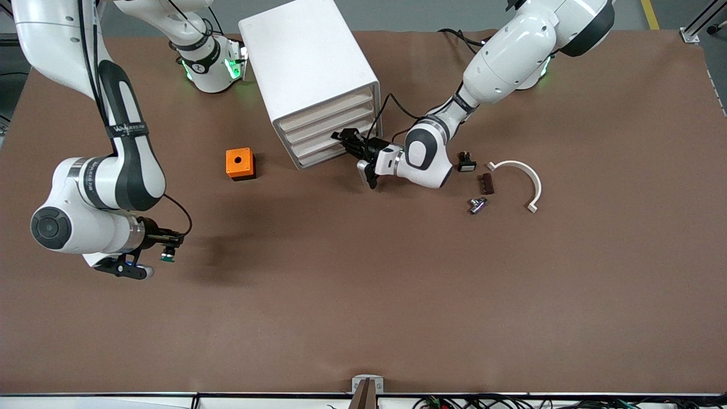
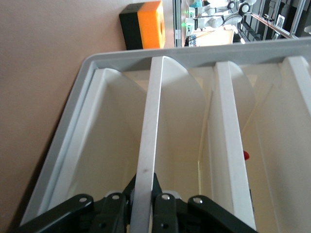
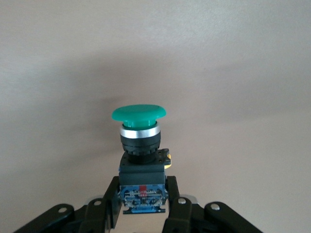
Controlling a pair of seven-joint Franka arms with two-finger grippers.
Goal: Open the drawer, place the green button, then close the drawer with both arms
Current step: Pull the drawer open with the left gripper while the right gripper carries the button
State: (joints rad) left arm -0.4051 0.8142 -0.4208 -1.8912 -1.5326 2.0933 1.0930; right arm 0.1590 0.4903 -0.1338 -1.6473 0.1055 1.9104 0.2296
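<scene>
The white cabinet stands toward the arms' bases, its four stacked drawers facing the front camera. My left gripper is at the cabinet's front, shut on the thin white lip of one lower drawer. That drawer looks pushed in, level with the others. My right gripper hangs over bare table at the right arm's end, shut on the dark body of the button. The button's green cap points away from the wrist.
An orange cube sits beside the cabinet toward the right arm's end. At the left arm's end lie a black switch, a brown piece, a metal fitting and a white curved clip.
</scene>
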